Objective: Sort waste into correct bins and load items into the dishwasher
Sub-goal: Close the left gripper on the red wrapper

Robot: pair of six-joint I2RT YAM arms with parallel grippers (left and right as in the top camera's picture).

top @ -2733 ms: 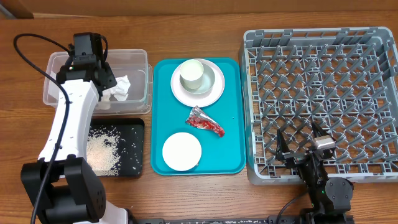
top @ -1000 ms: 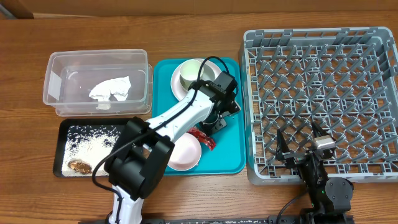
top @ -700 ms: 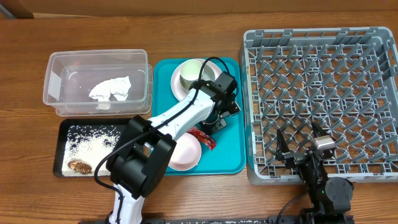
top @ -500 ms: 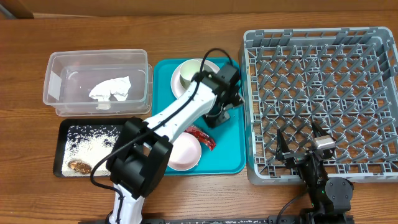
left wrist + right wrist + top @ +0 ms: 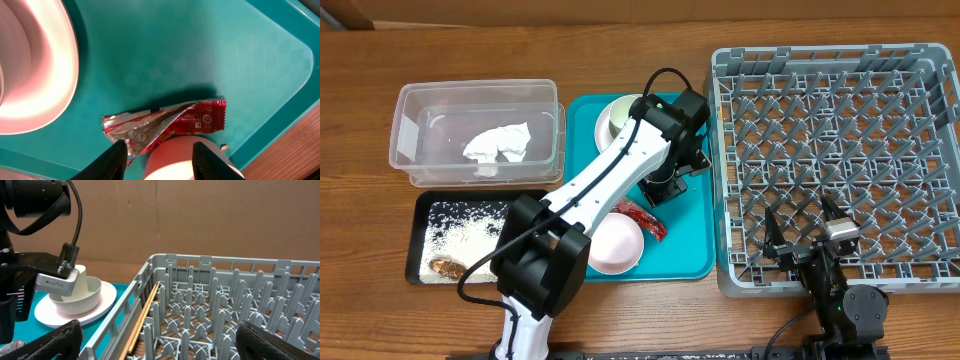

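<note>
My left gripper (image 5: 665, 187) hovers open over the teal tray, just behind the red wrapper (image 5: 646, 219). In the left wrist view the wrapper (image 5: 165, 122) lies flat on the tray ahead of the left gripper (image 5: 160, 146), and nothing is between the fingers. The small white plate (image 5: 613, 246) lies beside the wrapper. A cup (image 5: 618, 120) stands in a bowl (image 5: 94, 297) on the large plate (image 5: 60, 315), partly hidden by my arm. The napkin (image 5: 498, 143) is in the clear tub (image 5: 420, 98). Rice (image 5: 470, 235) is in the black tray (image 5: 423, 203). My right gripper (image 5: 808, 238) rests open over the front of the grey rack (image 5: 820, 56).
The teal tray (image 5: 690, 250) sits between the bins and the rack. A brown food bit (image 5: 446, 266) lies in the black tray. A light wooden stick (image 5: 145, 312) runs along the rack's left wall. Bare wooden table (image 5: 650, 320) shows along the front edge.
My left arm, earlier over the clear tub, has come to the teal tray. In the last second it drew back from the wrapper. The wrapper stays on the tray. The right arm is still.
</note>
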